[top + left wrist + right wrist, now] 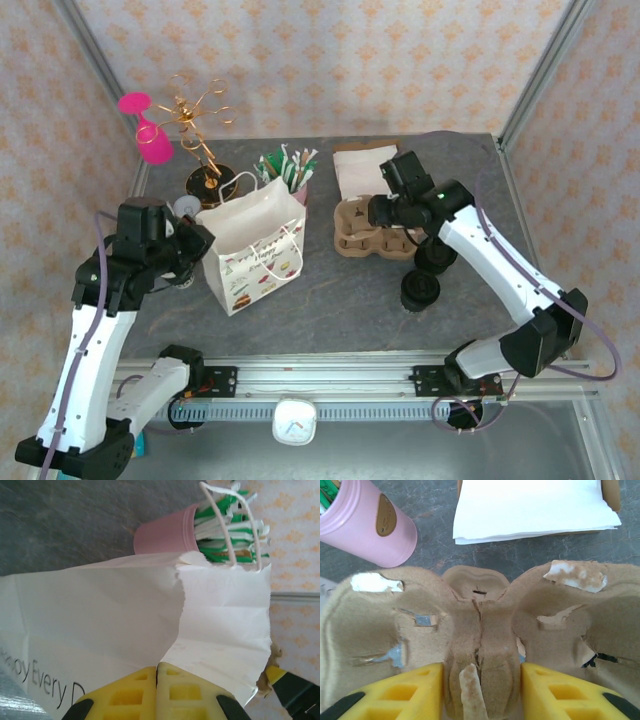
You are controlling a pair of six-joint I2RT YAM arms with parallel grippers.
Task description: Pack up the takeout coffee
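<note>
The left gripper is pinching the rim of the paper bag. The right gripper is clamping the centre ridge of the cardboard cup carrier. The takeout coffee, showing a round black lid, is standing toward the desk's front-right.

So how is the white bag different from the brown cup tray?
The paper bag is white, tall and upright; the cup carrier is brown, low and flat. The bag has handles; the carrier has cup holes. The left gripper pinches the bag, the right gripper the carrier.
</note>
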